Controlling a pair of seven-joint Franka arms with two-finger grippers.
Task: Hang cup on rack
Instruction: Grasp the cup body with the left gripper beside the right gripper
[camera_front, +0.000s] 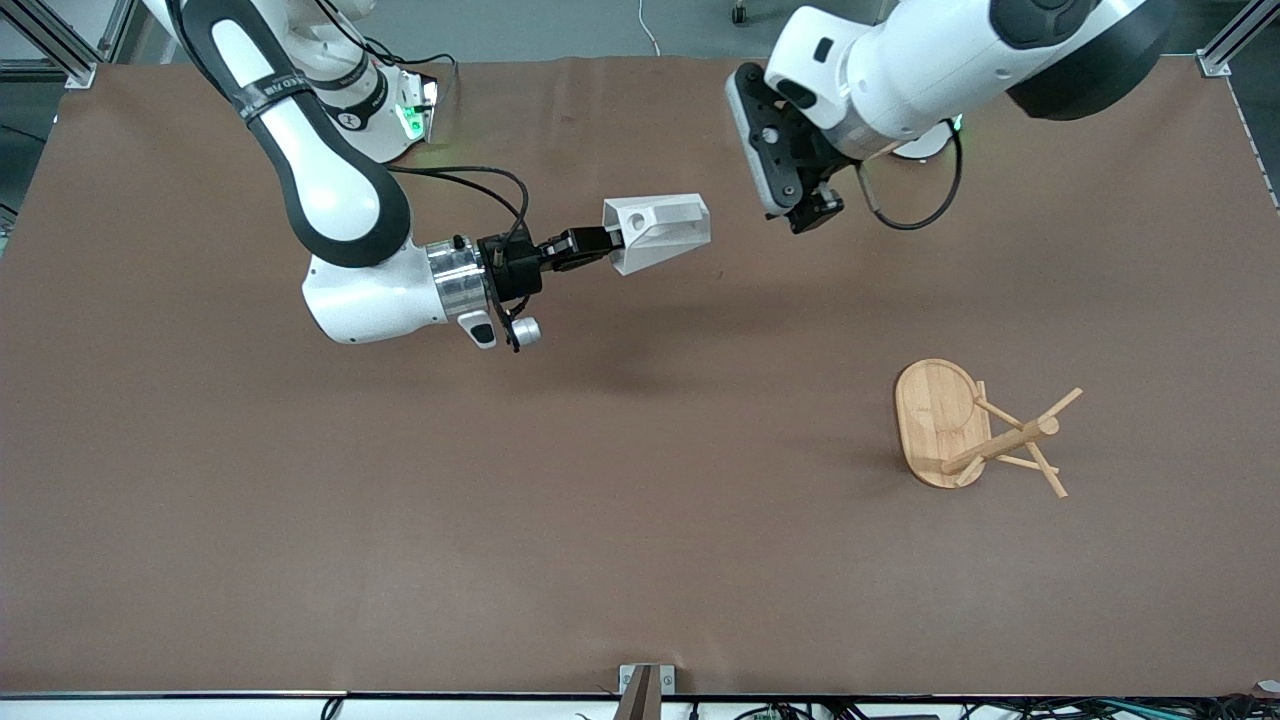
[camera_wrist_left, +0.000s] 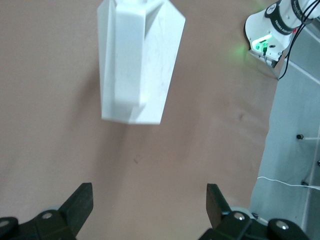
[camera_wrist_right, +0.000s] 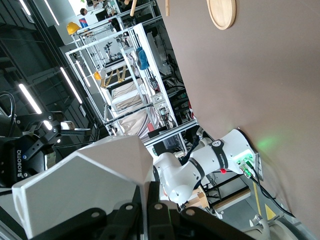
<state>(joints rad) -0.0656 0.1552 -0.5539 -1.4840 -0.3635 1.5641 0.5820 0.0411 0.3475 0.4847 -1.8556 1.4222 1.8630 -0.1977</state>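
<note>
The white faceted cup (camera_front: 657, 231) is held on its side in the air over the middle of the table, its pierced handle tab facing up. My right gripper (camera_front: 606, 243) is shut on the cup's wall; in the right wrist view the fingers (camera_wrist_right: 150, 197) pinch the cup (camera_wrist_right: 85, 185). My left gripper (camera_front: 812, 212) hangs open and empty beside the cup, toward the left arm's end. Its wrist view shows the spread fingers (camera_wrist_left: 82, 200) with the cup (camera_wrist_left: 137, 60) ahead of them. The bamboo rack (camera_front: 975, 432) stands on the table nearer the front camera, toward the left arm's end; its oval base (camera_wrist_right: 221, 12) shows in the right wrist view.
The brown table mat (camera_front: 500, 500) spreads around the rack. The right arm's base (camera_wrist_left: 272, 30) and the left arm's base (camera_wrist_right: 225, 157) stand at the robots' edge of the table. A metal bracket (camera_front: 646, 685) sits at the front edge.
</note>
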